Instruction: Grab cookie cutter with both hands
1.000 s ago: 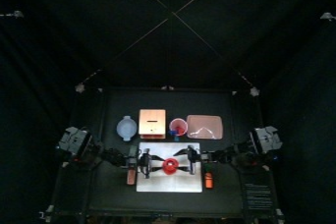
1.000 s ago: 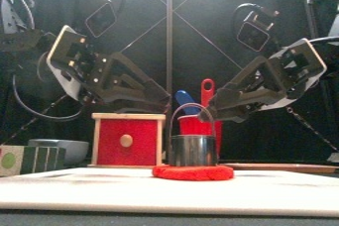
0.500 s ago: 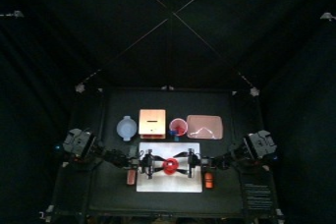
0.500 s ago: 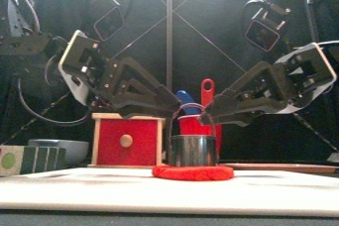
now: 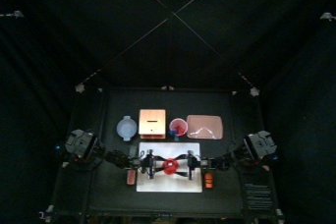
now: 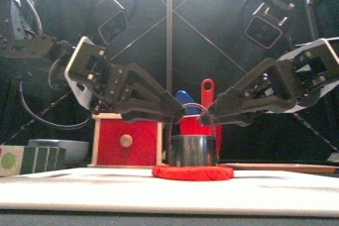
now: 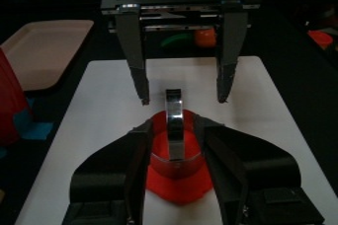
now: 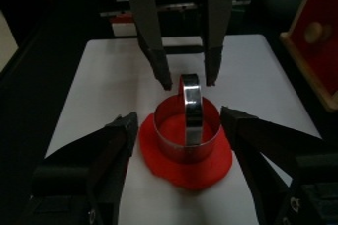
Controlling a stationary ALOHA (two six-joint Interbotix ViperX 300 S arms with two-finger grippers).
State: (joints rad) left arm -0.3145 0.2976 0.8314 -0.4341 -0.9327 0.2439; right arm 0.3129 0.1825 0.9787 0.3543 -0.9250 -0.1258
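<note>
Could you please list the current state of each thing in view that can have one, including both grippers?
Round metal cookie cutter with an arched handle: on flat red dough on the white mat, standing free between both pairs of jaws, not gripped.
Left gripper: open, jaws either side of the cutter.
Right gripper: open wide, jaws either side of the cutter.
Red cup with pale rim: upright behind the mat.

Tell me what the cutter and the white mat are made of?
The cutter looks like one material: shiny metal, grey and reflective. It stands on bright red dough; the dough's edge looks soft from the front. The mat looks like thin, matte white plastic or silicone, lying flat with no gloss. I can't be sure which.
</note>
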